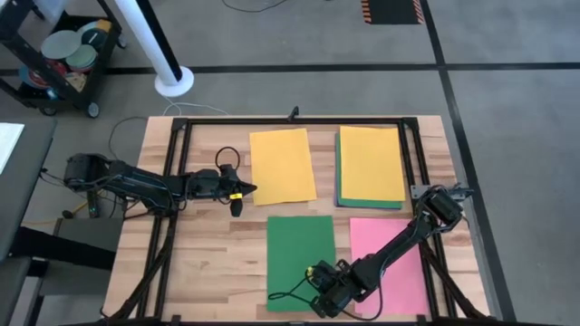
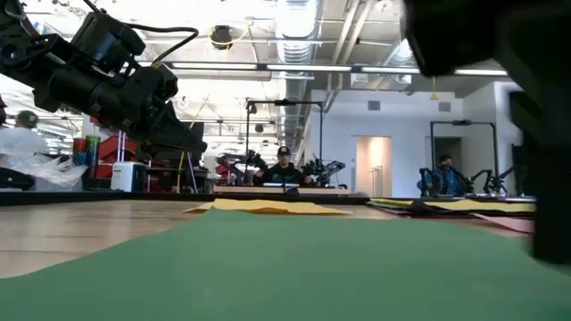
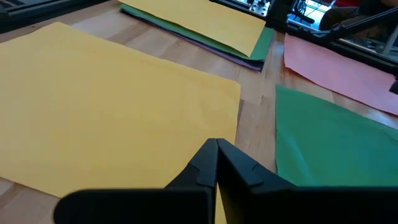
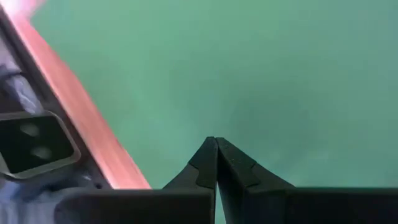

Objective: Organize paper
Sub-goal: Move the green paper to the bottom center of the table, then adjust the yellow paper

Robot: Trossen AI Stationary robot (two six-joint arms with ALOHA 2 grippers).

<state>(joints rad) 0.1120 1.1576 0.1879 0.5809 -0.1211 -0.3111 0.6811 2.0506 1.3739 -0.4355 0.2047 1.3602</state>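
Note:
Four lots of paper lie flat on the wooden table. A single yellow sheet sits far centre. To its right is a stack with yellow on top and green and purple edges showing below. A green sheet lies near centre, a pink sheet at near right. My left gripper is shut and hovers raised by the single yellow sheet's near left corner. My right gripper is shut over the green sheet's near right part. My right gripper points its shut fingertips down at the green sheet near its near right corner. I cannot tell whether the tips touch the paper. The sheet lies flat on the table.
A black metal frame runs around the table top. Bare wood lies at the table's near left. Off the table at far left stand a cart with dishes and a white pole base. A person sits far behind.

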